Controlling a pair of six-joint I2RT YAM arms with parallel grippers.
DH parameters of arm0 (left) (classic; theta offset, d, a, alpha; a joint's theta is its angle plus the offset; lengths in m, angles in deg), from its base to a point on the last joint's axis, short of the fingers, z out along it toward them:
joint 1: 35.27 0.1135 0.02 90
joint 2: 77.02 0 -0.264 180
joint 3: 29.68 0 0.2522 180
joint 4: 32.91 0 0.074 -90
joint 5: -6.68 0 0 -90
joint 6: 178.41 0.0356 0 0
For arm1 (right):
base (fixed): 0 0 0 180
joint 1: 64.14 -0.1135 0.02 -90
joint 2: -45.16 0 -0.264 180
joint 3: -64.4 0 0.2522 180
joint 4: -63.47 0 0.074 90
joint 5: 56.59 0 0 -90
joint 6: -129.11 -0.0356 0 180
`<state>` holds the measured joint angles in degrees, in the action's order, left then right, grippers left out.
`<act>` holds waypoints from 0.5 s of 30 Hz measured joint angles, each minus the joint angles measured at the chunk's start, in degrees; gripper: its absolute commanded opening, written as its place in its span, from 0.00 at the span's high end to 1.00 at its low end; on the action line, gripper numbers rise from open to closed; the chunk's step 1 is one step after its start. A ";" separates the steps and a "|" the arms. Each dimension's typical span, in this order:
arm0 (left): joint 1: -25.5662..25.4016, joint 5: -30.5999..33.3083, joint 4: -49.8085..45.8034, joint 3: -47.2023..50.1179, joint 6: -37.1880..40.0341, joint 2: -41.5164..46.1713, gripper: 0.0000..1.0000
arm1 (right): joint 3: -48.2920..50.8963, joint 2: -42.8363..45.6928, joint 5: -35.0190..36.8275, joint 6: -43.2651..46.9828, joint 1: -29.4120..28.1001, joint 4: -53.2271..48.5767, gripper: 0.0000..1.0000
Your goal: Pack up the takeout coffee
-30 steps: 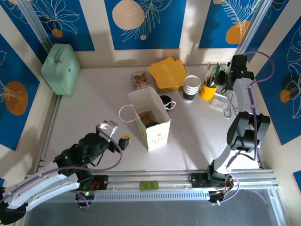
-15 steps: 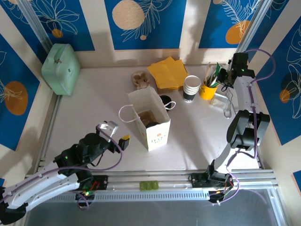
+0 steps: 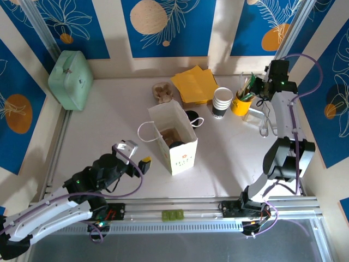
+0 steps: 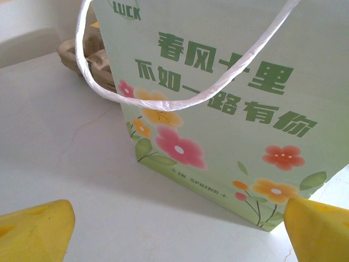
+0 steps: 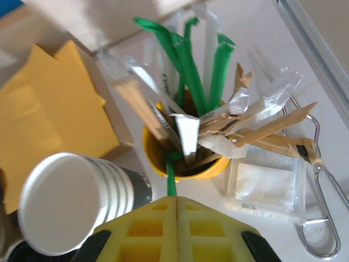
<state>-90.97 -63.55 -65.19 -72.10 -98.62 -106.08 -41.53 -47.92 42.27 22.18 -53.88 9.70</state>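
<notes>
While left jaws gape and right jaws sit closed, takeout coffee (image 3: 191, 115) stands apart from both.

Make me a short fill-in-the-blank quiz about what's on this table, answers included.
1. The flowered paper bag stands ___ on the table.
2. The takeout coffee behind the bag wears a ___ lid.
3. The left gripper faces the bag with its jaws ___.
4. The right gripper, above the yellow cup, is closed on a ___ straw.

Answers: upright; black; open; green
</notes>
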 measured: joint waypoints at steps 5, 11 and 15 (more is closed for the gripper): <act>0.00 -0.07 0.00 -0.15 0.00 -0.37 0.02 | 0.26 7.56 0.35 -0.13 -0.83 -0.37 0.99; 0.00 -0.20 0.02 -0.37 0.02 -1.09 0.02 | 0.76 16.17 0.31 -0.68 -1.73 -2.27 0.99; 0.00 -0.20 0.02 -1.16 0.04 -2.21 0.02 | -1.11 19.21 -0.09 -0.15 -3.65 -6.10 1.00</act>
<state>-90.97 -63.75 -65.17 -73.26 -98.58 -108.29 -42.64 -28.71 42.19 22.03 -57.53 3.60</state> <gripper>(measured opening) 0.984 0.058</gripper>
